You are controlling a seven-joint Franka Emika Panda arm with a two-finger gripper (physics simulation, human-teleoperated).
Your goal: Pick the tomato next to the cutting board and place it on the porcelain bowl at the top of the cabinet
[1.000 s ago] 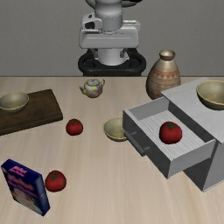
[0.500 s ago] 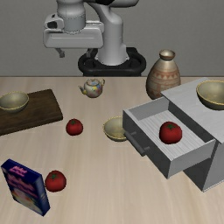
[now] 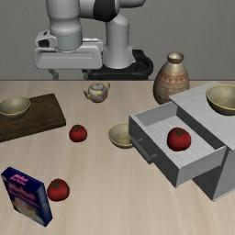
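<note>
While gripper [image 3: 61,64] hangs w/ state unclear, tomato [image 3: 79,133] sits just off cutting board [image 3: 41,123] edge.

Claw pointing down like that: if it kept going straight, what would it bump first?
Probably the bare table, just behind the board. The claw hangs high above, so depth is hard to judge.

On the wooden table [image 3: 101,174] a small teapot [image 3: 96,91] stands near the back edge, a striped brown vase [image 3: 173,77] stands off to its right in the exterior view, a tan bowl [image 3: 120,136] sits mid-table, and a red tomato [image 3: 59,189] lies just beside a blue box [image 3: 25,195].
</note>
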